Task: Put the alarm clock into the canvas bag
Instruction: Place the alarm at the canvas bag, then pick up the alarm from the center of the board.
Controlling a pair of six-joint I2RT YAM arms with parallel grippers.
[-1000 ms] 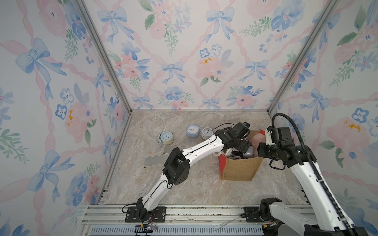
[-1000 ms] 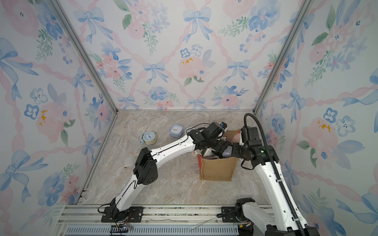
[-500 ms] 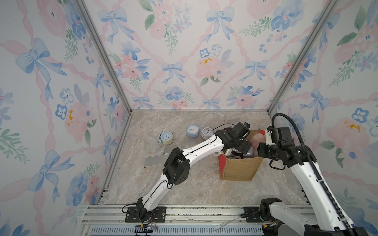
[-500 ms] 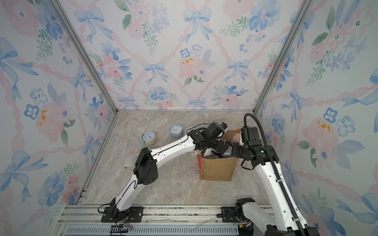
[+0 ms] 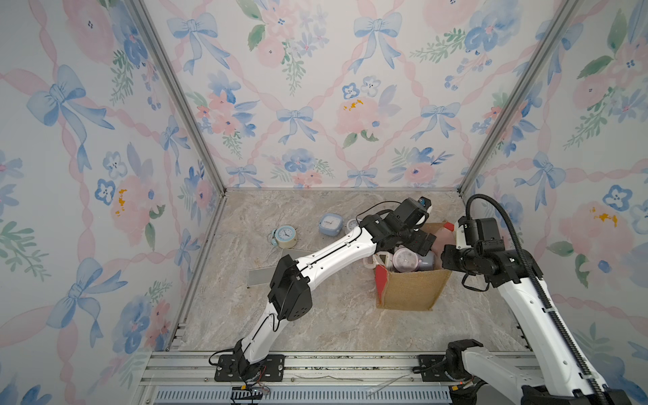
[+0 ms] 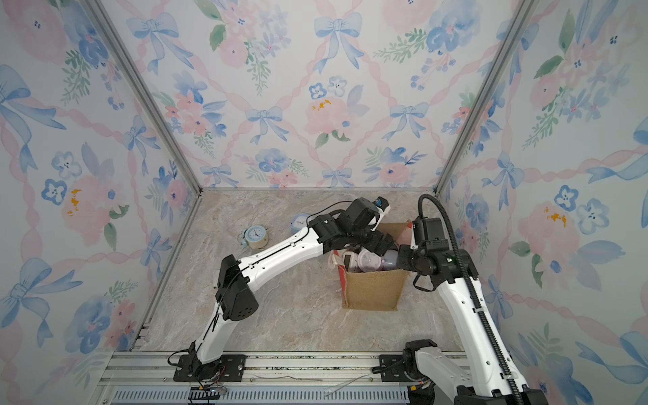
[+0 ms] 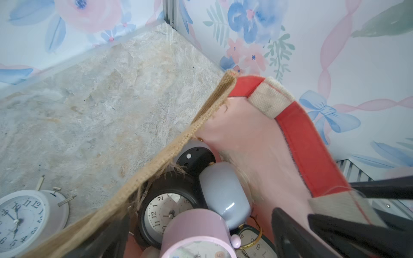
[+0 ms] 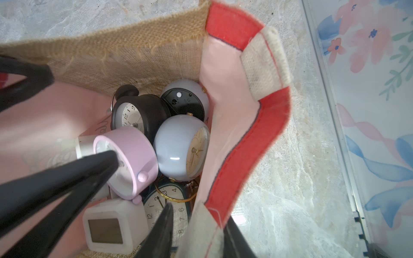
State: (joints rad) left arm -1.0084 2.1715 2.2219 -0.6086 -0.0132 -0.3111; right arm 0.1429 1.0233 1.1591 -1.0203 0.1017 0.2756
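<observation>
The canvas bag (image 5: 410,287) (image 6: 371,291) stands upright at the right of the floor, with several clocks inside. A pink alarm clock (image 5: 405,260) (image 6: 368,261) (image 7: 196,230) (image 8: 134,152) lies on top of that pile. My left gripper (image 5: 417,242) (image 7: 201,216) hangs in the bag's mouth, open. Its fingers (image 8: 67,174) stand wide on either side of the pink clock without clamping it. My right gripper (image 5: 443,257) (image 8: 199,221) is part open on the bag's red side wall (image 8: 234,29) (image 7: 308,143), with one finger inside and one outside.
A black clock (image 8: 138,111), a grey-blue one (image 8: 178,147), a white digital cube (image 8: 111,225) and a dark green clock lie in the bag. On the floor to the left of it are a light blue round clock (image 5: 284,236), a blue square clock (image 5: 330,224) and a white clock (image 7: 20,216). A grey flat strip (image 5: 261,277) lies under the left arm.
The left gripper's fingers have spread a little wider round the pink clock. The left arm has risen; the right arm and the bag stay where they were.
</observation>
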